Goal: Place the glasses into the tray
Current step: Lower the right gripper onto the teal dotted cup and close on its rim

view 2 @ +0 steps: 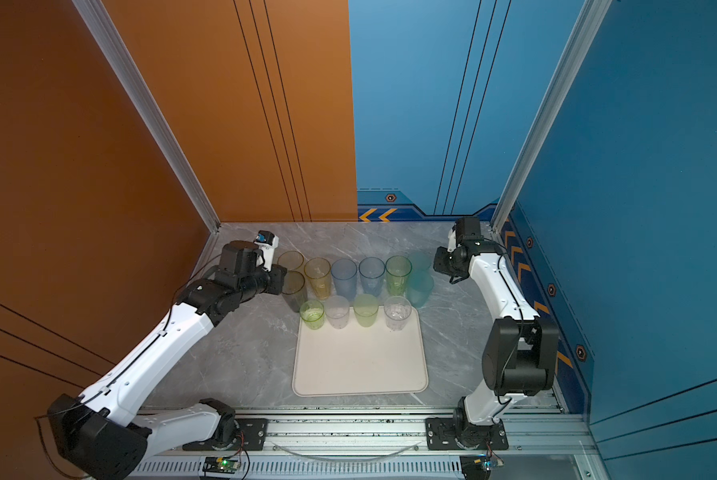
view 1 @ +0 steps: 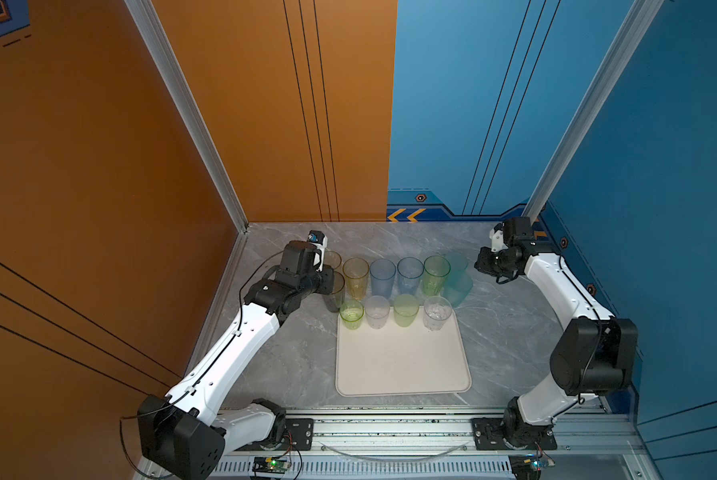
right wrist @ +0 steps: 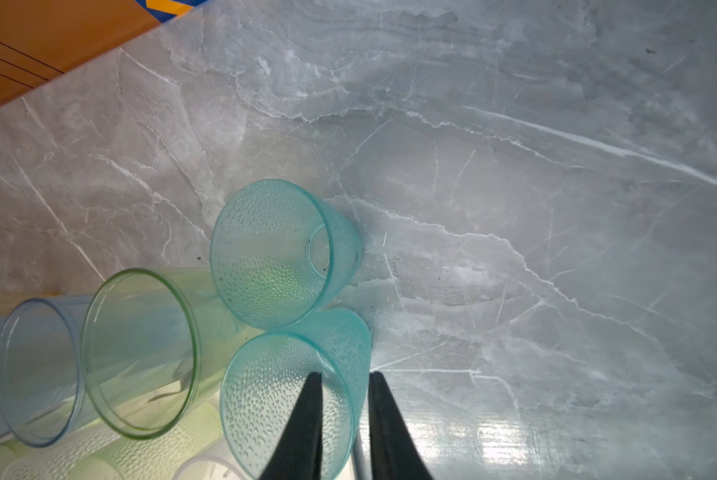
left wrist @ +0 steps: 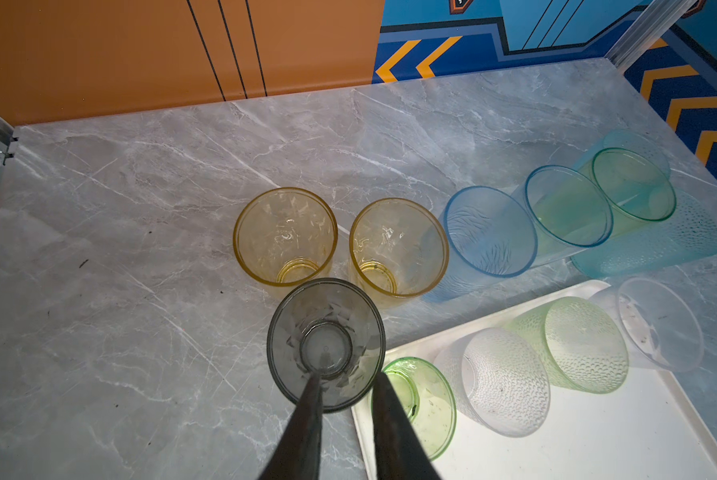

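A smoky grey glass (left wrist: 325, 345) stands on the table just left of the cream tray (view 1: 402, 365), seen in a top view as the grey glass (view 1: 335, 297). My left gripper (left wrist: 348, 375) is part open near its rim, holding nothing. At the right end of the row, my right gripper (right wrist: 345, 374) is part open near the rim of a dotted teal glass (right wrist: 265, 395), which is the teal glass (view 1: 458, 289) by the tray's far right corner. Several short glasses, green (view 1: 351, 314) and clear (view 1: 436, 311) among them, stand along the tray's far edge.
A row of tall glasses stands on the table behind the tray: two yellow (left wrist: 286, 237), two blue (left wrist: 490, 230), one green (left wrist: 633, 185) and a second teal one (right wrist: 271, 253). The orange wall lies close to the left arm and the blue wall to the right arm.
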Available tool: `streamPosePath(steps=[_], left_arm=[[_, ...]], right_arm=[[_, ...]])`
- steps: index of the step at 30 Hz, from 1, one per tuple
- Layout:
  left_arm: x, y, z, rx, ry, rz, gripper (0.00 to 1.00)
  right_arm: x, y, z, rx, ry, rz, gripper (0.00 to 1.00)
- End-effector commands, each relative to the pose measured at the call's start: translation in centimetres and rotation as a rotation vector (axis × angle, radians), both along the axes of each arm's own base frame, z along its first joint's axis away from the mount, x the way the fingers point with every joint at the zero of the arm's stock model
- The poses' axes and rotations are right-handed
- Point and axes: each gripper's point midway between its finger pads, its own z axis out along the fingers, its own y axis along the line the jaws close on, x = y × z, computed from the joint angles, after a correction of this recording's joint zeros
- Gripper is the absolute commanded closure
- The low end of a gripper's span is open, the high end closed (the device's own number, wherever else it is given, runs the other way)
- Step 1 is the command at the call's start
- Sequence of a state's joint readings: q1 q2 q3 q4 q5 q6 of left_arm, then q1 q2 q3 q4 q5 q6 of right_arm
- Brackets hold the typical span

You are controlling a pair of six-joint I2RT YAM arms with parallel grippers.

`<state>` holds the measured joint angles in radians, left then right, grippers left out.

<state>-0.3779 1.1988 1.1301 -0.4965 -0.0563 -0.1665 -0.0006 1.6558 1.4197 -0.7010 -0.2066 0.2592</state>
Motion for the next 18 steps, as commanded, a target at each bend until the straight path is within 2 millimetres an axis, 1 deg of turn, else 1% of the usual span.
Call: streamPosePath(steps=[1, 8, 18], left_arm=[[0.0, 0.6, -0.8, 0.005, 0.021, 0.02, 0.76], [0.2, 0.5, -1.1, 0.007, 0.03, 0.018, 0.76], [0.3, 0.5, -1.7, 0.007, 0.047, 0.017, 0.76]], right_arm=[[0.3, -0.1, -0.5, -0.049, 0.042, 0.016, 0.81], [2.0, 0.3, -1.6, -0.065, 0.067, 0.032, 0.82], [3.1, 0.9, -2.7, -0.071, 0.092, 0.05, 0.82]])
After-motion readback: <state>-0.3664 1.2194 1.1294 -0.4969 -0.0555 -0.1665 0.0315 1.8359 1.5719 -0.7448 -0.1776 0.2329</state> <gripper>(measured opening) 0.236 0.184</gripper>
